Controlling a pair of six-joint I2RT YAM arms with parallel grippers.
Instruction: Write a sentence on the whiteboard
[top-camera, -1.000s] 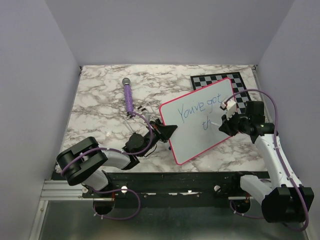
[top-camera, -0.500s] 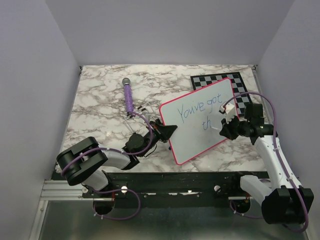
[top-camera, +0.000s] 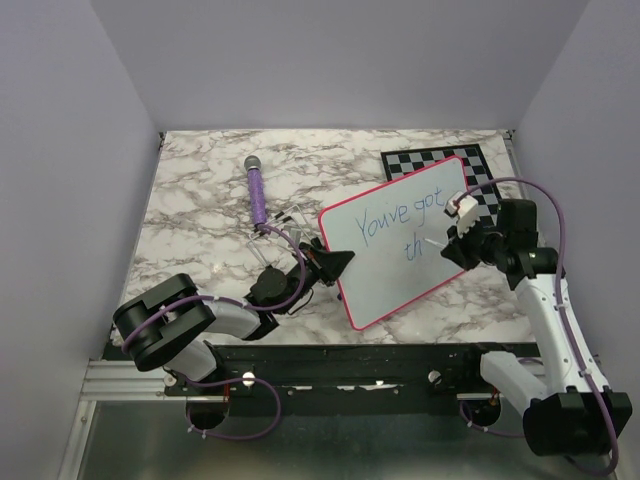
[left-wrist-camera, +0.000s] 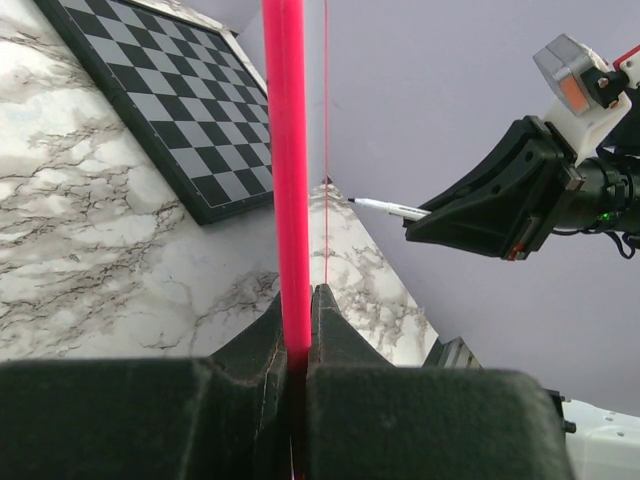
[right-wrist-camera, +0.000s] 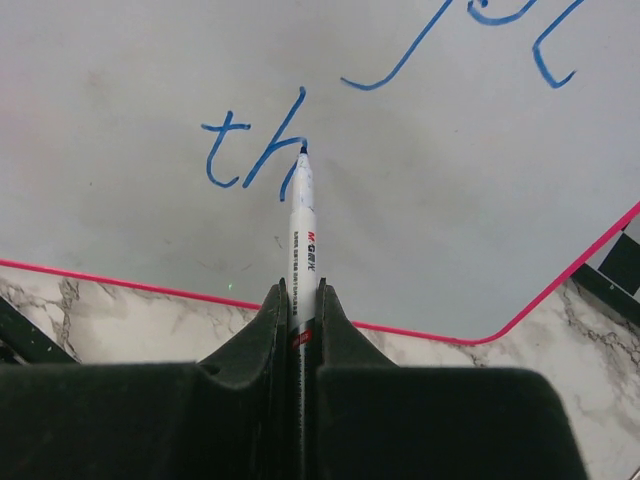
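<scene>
the whiteboard (top-camera: 395, 240) stands tilted between the two pincers. its pink-red rim runs straight up ahead of the left pincer (top-camera: 335, 262), which is clamped on the board's left edge. in the left wrist view the board shows edge-on, rising from between the fingers. ahead of the right pincer (top-camera: 448, 250) most of the board's lower half is bare white. the rounded near corner and the rim pass just below and to the right of that pincer, with marble counter (top-camera: 200, 210) beyond them. the sentence (top-camera: 400, 215) sits on the board in blue: "you've got" on the upper line and only "th" below it.

the right pincer is closed on a white marker (right-wrist-camera: 302, 240). the marker points straight ahead, its tip at the arch of the "h". whether it presses on the surface cannot be told.

a grey-and-black chessboard (top-camera: 485, 170) lies flat beyond the right pincer, its near edge partly behind the whiteboard's far corner. a purple microphone (top-camera: 258, 195) with a grey head lies on the counter beyond the left pincer, well apart from the whiteboard. grey walls close the counter on three sides.

the left arm lies low and folded, reaching to the right. the right arm rises from its base and bends left toward the board.
</scene>
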